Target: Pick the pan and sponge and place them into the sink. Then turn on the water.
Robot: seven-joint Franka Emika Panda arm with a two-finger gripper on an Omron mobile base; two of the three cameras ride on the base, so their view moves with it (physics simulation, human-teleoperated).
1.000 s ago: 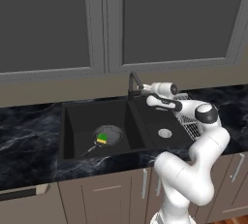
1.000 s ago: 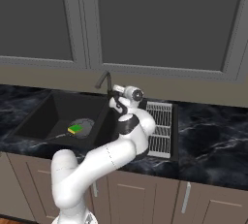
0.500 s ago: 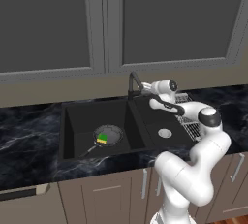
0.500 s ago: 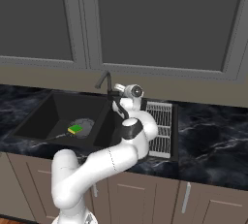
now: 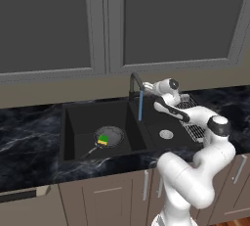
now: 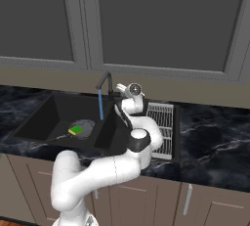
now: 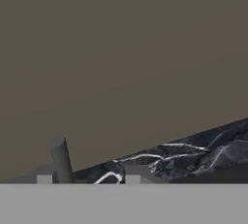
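The grey pan [image 5: 111,133] lies in the left bowl of the black sink [image 5: 90,115], its dark handle pointing to the front left. The green and yellow sponge [image 5: 102,139] rests in it. A thin blue stream of water [image 5: 140,105] falls from the dark curved faucet [image 5: 135,80]. My gripper [image 5: 149,87] sits just right of the faucet, behind the sink. From the right base view the pan [image 6: 84,124], sponge [image 6: 75,130], water [image 6: 100,103] and gripper [image 6: 119,91] stand likewise. In the hand view the fingertips [image 7: 133,174] stand apart beside a grey post [image 7: 60,159], nothing between them.
A wire dish rack [image 5: 191,117] sits in the right end of the black sink unit, under my forearm. The right bowl holds a silver drain [image 5: 166,134]. Grey cabinet doors [image 5: 97,19] hang above, and the beige wall is close behind the hand.
A blue stream of water now runs from the faucet; earlier there was none. My gripper stays by the faucet with its jaws a little wider.
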